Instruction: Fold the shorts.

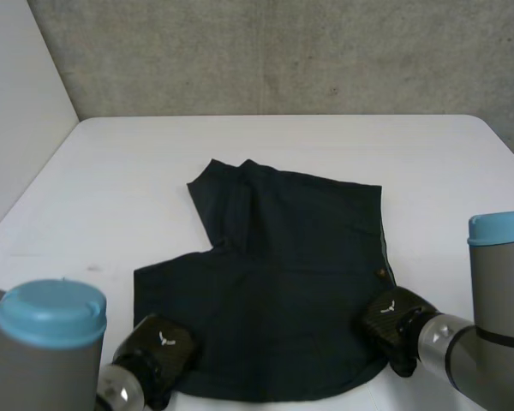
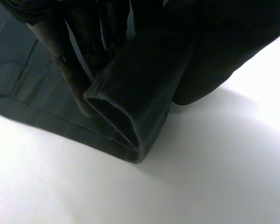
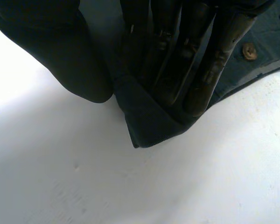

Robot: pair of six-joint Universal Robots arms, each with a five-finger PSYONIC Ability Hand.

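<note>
Dark shorts (image 1: 283, 274) lie flat in the middle of the white table (image 1: 111, 171), one leg reaching away toward the far side. My left hand (image 1: 158, 347) is at the near left corner of the cloth. There a folded hem (image 2: 140, 84) is pinched between its fingers (image 2: 79, 60) and its thumb. My right hand (image 1: 394, 318) is at the near right corner, by the button (image 3: 248, 51). Its fingers (image 3: 191, 60) and thumb hold that corner of the cloth (image 3: 149, 121), which lies at the fingertips just off the table.
Bare white tabletop surrounds the shorts on the left, right and far sides. A grey wall (image 1: 283, 51) rises behind the table's far edge. Both arms come in from the near corners.
</note>
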